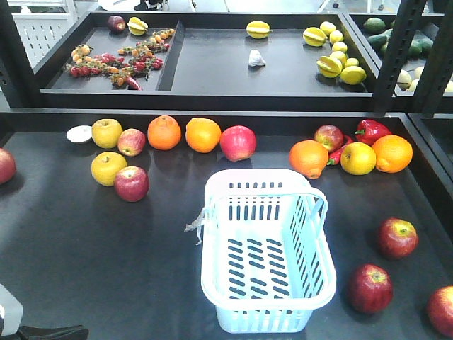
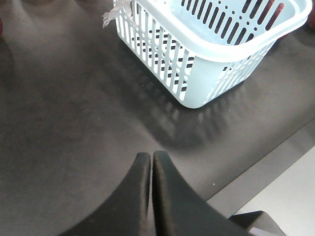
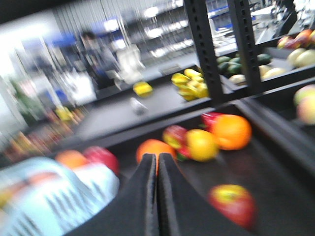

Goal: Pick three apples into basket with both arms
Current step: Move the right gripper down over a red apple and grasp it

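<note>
the left gripper (image 2: 151,156) is closed, its two black fingers pressed flat together with nothing between them, over the bare dark table (image 2: 59,123). the basket (image 2: 162,59) stands ahead of it and off to its right, well apart from the tips, one lower corner turned toward the gripper. the white shred (image 2: 114,14) hangs from the rim farther ahead, on the basket's left side.

the right gripper (image 3: 157,158) is also shut tight and holds nothing; its view is smeared by blur. a blurred apple (image 3: 232,204), red with a yellow patch, lies on the table just to the right of its fingers and is the fruit nearest to it. the basket shows only as a pale smear low on its left. ahead of the tips and to the right sit a yellow fruit (image 3: 201,145) and an orange (image 3: 231,132).

from the front, three red apples lie on the table on the right arm's side of the basket, all outside it: the far apple (image 1: 396,237), the middle apple (image 1: 369,288) closest to the basket's wall, and the edge apple (image 1: 442,310), cut by the frame. which of these is the blurred apple i cannot tell.
</note>
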{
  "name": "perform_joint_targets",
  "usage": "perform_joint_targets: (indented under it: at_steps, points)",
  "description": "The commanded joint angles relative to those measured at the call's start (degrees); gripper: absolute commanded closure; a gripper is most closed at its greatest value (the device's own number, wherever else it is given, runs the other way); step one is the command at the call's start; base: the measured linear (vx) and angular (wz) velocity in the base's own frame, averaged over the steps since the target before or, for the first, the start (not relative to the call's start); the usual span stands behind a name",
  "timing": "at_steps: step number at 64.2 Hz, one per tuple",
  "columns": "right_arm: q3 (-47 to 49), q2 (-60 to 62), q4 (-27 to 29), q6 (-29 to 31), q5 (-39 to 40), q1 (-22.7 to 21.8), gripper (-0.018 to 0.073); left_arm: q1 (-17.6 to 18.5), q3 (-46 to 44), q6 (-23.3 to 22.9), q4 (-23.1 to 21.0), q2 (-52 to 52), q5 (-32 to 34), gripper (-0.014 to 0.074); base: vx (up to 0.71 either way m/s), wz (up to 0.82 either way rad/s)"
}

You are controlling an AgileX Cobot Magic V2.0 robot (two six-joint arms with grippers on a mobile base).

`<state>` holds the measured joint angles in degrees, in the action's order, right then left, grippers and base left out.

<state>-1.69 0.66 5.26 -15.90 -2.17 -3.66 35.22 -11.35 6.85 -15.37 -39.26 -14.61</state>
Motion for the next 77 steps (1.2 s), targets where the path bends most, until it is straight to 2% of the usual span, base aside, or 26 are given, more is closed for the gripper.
perform_joint_targets:
  at_steps: [1, 17, 28, 32, 38, 50, 56, 64, 72, 77]
  points:
    - [-0.5, 0.4, 7.4, -5.6, 8.3, -0.3, 0.0563, 0.2, -1.5, -0.7, -0.9, 0.1, 3.8, 0.0604, 0.0, 0.0]
    - [-0.5, 0.4, 22.2, -9.2, 16.9, -0.3, 0.0563, 0.2, -1.5, -0.7, -0.9, 0.1, 3.8, 0.0604, 0.0, 0.0]
    - [1.1, 0.4, 21.0, -9.2, 16.1, -0.3, 0.0563, 0.2, -1.5, -0.7, -0.9, 0.1, 3.8, 0.0604, 0.0, 0.0]
    - [3.9, 0.4, 19.3, -8.7, 12.6, -0.3, 0.0563, 0.2, -1.5, -0.7, -0.9, 0.1, 3.8, 0.0604, 0.0, 0.0]
    - [10.3, 0.0, 13.9, -5.0, 5.1, -0.3, 0.0563, 0.2, -1.5, -0.7, -0.9, 0.1, 3.8, 0.0604, 0.0, 0.0]
    - [27.6, -7.6, 2.1, 1.9, -14.9, -0.3, 0.0563, 0.2, -1.5, -0.8, -0.9, 0.1, 3.8, 0.0604, 0.0, 0.0]
    - [33.9, -10.5, -2.7, 6.6, -17.6, -0.3, 0.0563, 0.2, -1.5, -0.8, -0.9, 0.1, 3.8, 0.0604, 0.0, 0.0]
    - [39.2, -13.2, -4.0, 8.7, -20.8, -0.3, 0.0563, 0.2, -1.5, -0.8, -1.1, 0.1, 3.8, 0.0604, 0.0, 0.0]
    - [45.5, -19.8, -6.9, 8.7, -36.5, -0.3, 0.0554, 0.2, -1.5, -0.8, -1.8, 0.1, 3.8, 0.0604, 0.0, 0.0]
    - [48.9, -24.7, -10.2, 8.7, -41.7, -0.3, 0.0518, 0.2, -1.5, -0.8, -2.5, 0.1, 3.8, 0.0604, 0.0, 0.0]
